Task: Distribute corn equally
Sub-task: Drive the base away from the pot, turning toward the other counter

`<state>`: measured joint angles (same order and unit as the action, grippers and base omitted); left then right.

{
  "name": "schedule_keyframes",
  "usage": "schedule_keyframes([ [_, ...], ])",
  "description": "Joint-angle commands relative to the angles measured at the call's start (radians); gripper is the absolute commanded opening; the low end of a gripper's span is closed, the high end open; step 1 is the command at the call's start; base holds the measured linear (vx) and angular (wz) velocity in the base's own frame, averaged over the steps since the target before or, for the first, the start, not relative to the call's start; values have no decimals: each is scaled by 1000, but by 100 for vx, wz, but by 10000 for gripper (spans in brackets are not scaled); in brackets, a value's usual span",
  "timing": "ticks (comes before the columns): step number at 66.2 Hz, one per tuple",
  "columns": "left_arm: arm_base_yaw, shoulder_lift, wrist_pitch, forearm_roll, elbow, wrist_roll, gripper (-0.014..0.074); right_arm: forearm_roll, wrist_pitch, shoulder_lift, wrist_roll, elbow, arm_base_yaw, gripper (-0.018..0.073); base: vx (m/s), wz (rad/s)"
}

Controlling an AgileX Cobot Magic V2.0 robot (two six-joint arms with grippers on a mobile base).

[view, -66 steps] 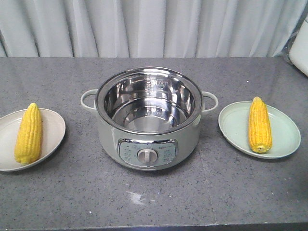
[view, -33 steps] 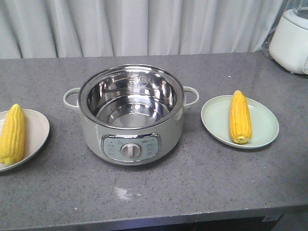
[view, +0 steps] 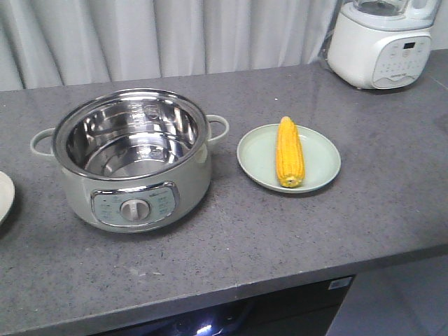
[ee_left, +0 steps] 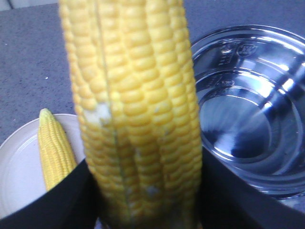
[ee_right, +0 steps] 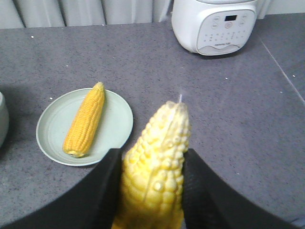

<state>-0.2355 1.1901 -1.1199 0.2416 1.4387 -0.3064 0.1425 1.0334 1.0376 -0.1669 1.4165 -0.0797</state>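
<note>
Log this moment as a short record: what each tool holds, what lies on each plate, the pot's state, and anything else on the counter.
left tool: shut on first held cob
right tool: shut on second held cob
cob on green plate: lies alone on the green plate
cob on white plate: lies on the white plate, which is partly hidden
pot: empty, no lid
white appliance: back of the counter, beyond the green plate

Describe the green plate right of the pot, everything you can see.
The plate is pale green, round, shallow, with a low raised rim; matte, perhaps ceramic. It sits flat on the grey speckled counter, right of the pot and apart from it. One yellow cob lies along its middle, tip toward the back, butt near the front rim. Nothing else touches it.
</note>
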Motion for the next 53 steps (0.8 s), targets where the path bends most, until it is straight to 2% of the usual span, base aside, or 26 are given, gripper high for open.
schedule_keyframes([
  [1, 0, -22, 64, 15, 24, -9, 2, 3, -68, -12, -6, 22, -9, 119, -5, -31],
  [53, 0, -22, 64, 15, 24, -9, 2, 3, -68, -12, -6, 22, -9, 119, -7, -35],
])
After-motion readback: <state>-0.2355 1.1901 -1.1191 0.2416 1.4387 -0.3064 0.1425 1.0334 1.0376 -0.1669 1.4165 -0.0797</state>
